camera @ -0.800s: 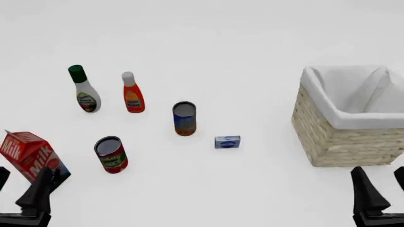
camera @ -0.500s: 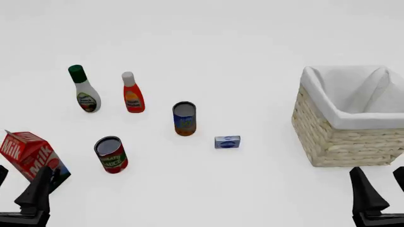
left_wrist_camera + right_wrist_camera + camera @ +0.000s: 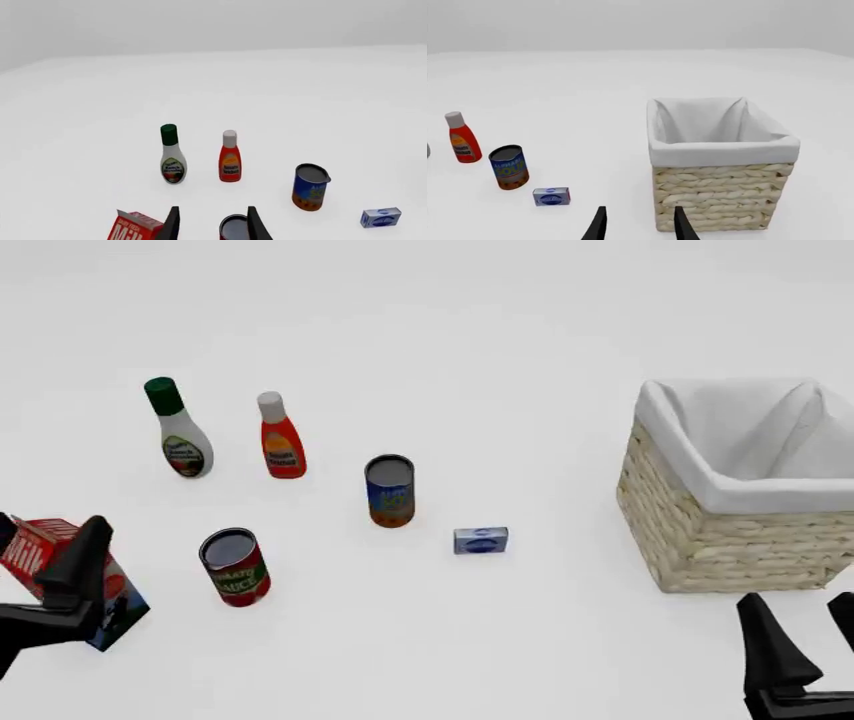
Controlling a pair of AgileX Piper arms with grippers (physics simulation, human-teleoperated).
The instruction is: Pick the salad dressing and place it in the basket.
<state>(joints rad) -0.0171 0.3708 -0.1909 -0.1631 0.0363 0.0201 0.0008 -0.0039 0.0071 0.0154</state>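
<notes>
the salad dressing (image 3: 179, 435) stood upright near the table's (image 3: 467, 330) far left corner, beside the red bottle (image 3: 279, 440). the left gripper (image 3: 47, 545), released and empty, hovered over the milk carton (image 3: 80, 580); it should reach past it, squarely. the basket (image 3: 747, 490) sat at the right edge.

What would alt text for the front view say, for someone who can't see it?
A white table holds a green-capped salad dressing bottle and a red bottle at far left, two cans and a small blue box in the middle, and a cloth-lined wicker basket at right. The left gripper, open, hovers over a milk carton; the right gripper waits near the basket.
</notes>
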